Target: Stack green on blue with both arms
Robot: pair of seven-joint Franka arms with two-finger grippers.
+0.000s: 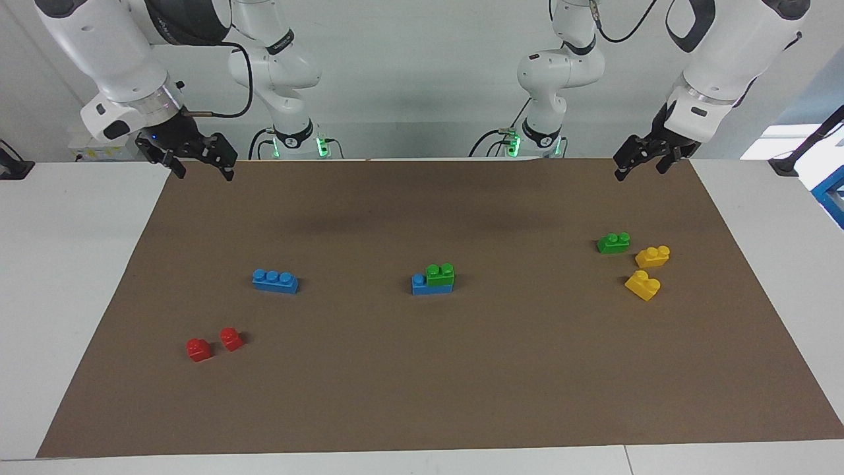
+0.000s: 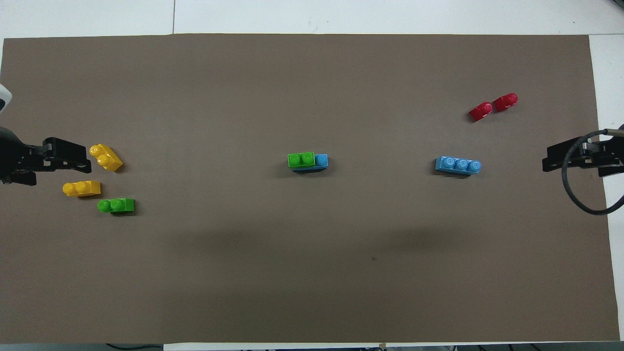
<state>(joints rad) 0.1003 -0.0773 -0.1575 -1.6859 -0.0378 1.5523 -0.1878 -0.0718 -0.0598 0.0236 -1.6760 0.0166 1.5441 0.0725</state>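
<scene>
At the middle of the mat, a green brick (image 1: 440,274) (image 2: 301,159) sits on a blue brick (image 1: 419,285) (image 2: 321,161), leaving one blue stud bare. A second blue brick (image 1: 275,281) (image 2: 458,165) lies alone toward the right arm's end. A second green brick (image 1: 613,243) (image 2: 116,205) lies toward the left arm's end. My right gripper (image 1: 204,171) (image 2: 548,158) hangs open and empty over the mat's edge at its own end. My left gripper (image 1: 639,170) (image 2: 84,160) hangs open and empty over the mat at its end, beside the yellow bricks.
Two yellow bricks (image 1: 653,256) (image 1: 643,285) lie beside the loose green brick. Two small red bricks (image 1: 198,349) (image 1: 231,338) lie farther from the robots than the lone blue brick. A brown mat (image 1: 422,396) covers the white table.
</scene>
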